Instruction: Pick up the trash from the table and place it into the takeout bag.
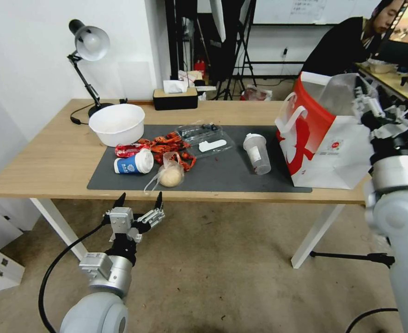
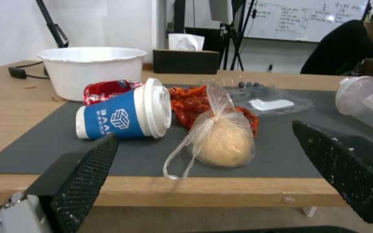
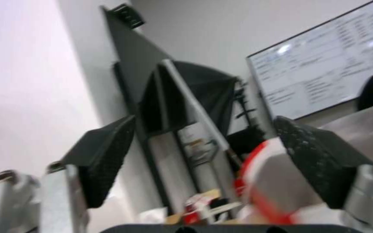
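Observation:
On the table (image 1: 51, 162) the trash lies on a dark grey mat (image 1: 231, 173): a white bowl (image 1: 116, 124), a red wrapper (image 1: 129, 149), a blue-white paper cup (image 1: 133, 163) on its side, a clear bag with a bun (image 1: 169, 175), orange-red scraps (image 1: 169, 144), a clear plastic tray (image 1: 204, 138) and a tipped translucent lidded cup (image 1: 257, 153). The takeout bag (image 1: 326, 138) stands open at the right end. My left gripper (image 1: 139, 202) hangs open just off the table's front edge, facing the bun bag (image 2: 221, 142) and cup (image 2: 121, 115). My right gripper (image 3: 204, 145) is open, raised beside the takeout bag's top.
A desk lamp (image 1: 90, 44) and a black tissue box (image 1: 175, 98) stand along the table's far edge. Beyond the bag is another desk with a seated person. Tripods and stands fill the room behind. Open floor lies in front of the table.

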### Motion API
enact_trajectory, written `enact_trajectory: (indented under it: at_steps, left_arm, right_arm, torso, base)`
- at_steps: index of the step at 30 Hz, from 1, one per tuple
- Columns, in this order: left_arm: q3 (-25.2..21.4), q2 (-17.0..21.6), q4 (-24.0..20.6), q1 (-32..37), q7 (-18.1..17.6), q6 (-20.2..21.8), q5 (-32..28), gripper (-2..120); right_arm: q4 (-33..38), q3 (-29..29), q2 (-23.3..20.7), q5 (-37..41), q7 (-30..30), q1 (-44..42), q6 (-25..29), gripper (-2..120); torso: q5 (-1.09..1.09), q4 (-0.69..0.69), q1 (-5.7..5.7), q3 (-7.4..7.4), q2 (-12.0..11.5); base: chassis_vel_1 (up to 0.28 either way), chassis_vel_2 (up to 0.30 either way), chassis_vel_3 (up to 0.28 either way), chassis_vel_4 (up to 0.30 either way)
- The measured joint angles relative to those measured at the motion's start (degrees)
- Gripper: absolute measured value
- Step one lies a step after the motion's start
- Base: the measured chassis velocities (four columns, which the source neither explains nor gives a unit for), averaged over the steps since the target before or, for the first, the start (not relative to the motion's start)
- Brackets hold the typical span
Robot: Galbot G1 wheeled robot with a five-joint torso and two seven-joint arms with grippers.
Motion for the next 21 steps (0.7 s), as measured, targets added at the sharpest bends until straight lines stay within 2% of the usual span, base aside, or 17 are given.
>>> enact_trajectory:
  at_steps: [2,3,5,6,9,13,16,21]
  left_arm:
    - [-0.02,0.08,0.18,-0.18,0.01,-0.06,-0.08,100]
    - [-0.02,0.08,0.18,-0.18,0.01,-0.06,-0.08,100]
    - [-0.06,0.28,0.44,-0.32,0.01,-0.15,-0.20,100]
    - [-0.06,0.28,0.44,-0.32,0.01,-0.15,-0.20,100]
    - [-0.15,0.45,0.89,-0.47,0.00,-0.35,-0.26,100]
    - [-0.20,0.58,1.11,-0.52,-0.02,-0.49,-0.38,100]
    - [-0.26,0.88,1.34,-0.60,-0.05,-0.72,-0.63,100]
    - [-0.27,1.17,1.36,-0.58,-0.07,-0.99,-0.79,100]
  right_arm:
    - [1.40,-1.62,1.12,-2.24,-1.08,-2.71,-0.04,95]
    - [1.40,-1.62,1.12,-2.24,-1.08,-2.71,-0.04,95]
    - [1.60,-3.44,2.21,-8.39,-1.63,-5.78,0.36,100]
    - [1.60,-3.44,2.21,-8.39,-1.63,-5.78,0.36,100]
    - [0.93,-5.37,3.26,-16.70,-1.74,-9.88,2.50,100]
    - [0.44,-6.95,4.12,-21.79,-1.59,-13.29,4.66,100]
    - [-1.29,-9.78,5.95,-28.14,-0.58,-18.13,9.36,100]
    - [-3.01,-11.86,7.62,-31.77,0.28,-22.12,12.82,100]
  torso:
    - [0.00,0.01,-0.01,0.00,0.00]
    - [0.00,0.01,-0.01,0.00,0.00]
    - [0.00,0.02,-0.01,0.00,0.01]
    - [0.00,0.02,-0.01,0.00,0.01]
    - [0.00,0.01,-0.01,0.00,0.01]
    - [0.00,0.00,-0.01,0.00,0.01]
    - [0.00,0.01,-0.01,0.00,0.01]
    - [0.00,0.00,-0.01,-0.01,0.01]
  base:
    - [0.000,0.000,0.000,0.000]
    - [0.000,0.000,0.000,0.000]
    - [0.000,0.000,0.000,0.000]
    - [0.000,0.000,0.000,0.000]
    - [0.000,0.000,0.000,0.000]
    - [0.000,0.000,0.000,0.000]
    - [0.000,0.000,0.000,0.000]
    - [0.000,0.000,0.000,0.000]
